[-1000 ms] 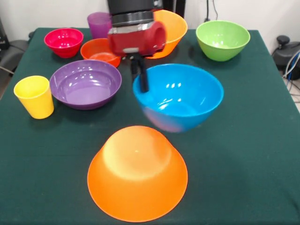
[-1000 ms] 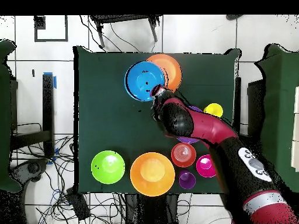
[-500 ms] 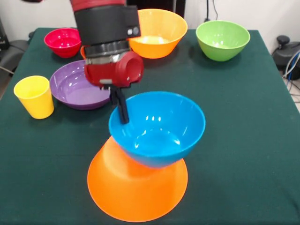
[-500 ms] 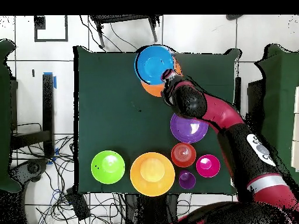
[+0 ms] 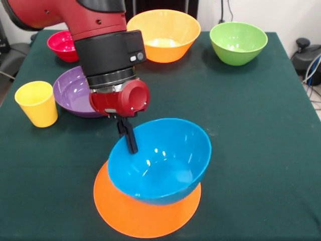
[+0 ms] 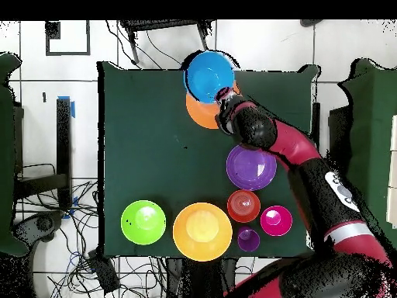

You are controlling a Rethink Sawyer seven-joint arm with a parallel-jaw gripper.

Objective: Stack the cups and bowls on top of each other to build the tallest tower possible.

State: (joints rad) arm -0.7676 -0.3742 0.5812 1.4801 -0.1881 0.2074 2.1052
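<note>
The blue bowl (image 5: 160, 159) hung tilted just above the upturned orange bowl (image 5: 145, 216), its rim pinched in the closed jaws of the gripper (image 5: 129, 138). The yellow cup (image 5: 37, 103) stood well left of the orange bowl on the tabletop (image 5: 261, 150).

Dark green table (image 6: 139, 140) standing on pale tiled floor (image 6: 46, 116). Tangled black cables (image 6: 93, 268) trailing beside it. White wall (image 5: 281, 15) behind, dark cords (image 5: 228, 12) hanging down it.
</note>
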